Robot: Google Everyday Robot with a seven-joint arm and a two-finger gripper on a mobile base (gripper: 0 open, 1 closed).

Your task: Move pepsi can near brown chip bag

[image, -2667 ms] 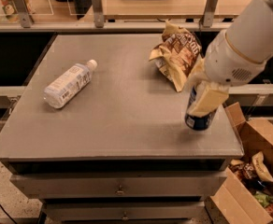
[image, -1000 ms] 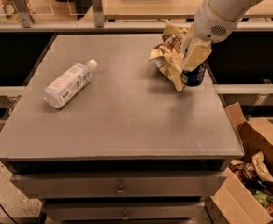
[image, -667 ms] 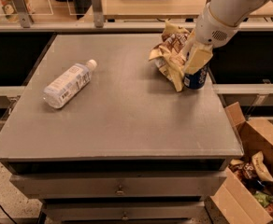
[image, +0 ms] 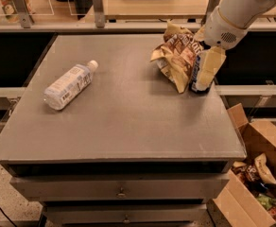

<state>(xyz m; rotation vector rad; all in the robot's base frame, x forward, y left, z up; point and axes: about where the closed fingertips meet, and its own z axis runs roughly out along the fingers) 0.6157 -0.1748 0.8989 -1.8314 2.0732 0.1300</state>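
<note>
Though half hidden, pepsi can (image: 194, 74) stands free of open pincer (image: 202, 83) beside brown chip bag (image: 176, 56); bottle (image: 69, 85) apart.

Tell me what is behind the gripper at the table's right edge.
The pepsi can stands behind the gripper, beside the brown chip bag. Only a dark blue strip and its base show; the gripper covers the rest, including its top.

grey table (image: 119, 126) mid-frame, flat top, two drawers (image: 121, 191) under its front edge. behind table: pale wooden counter (image: 147, 6) with metal posts (image: 97, 6). right of table, low: open cardboard box (image: 265, 141). left of table, below: speckled floor (image: 1, 197). light warm, even. gripper (image: 202, 79) over table's far right corner.
</note>
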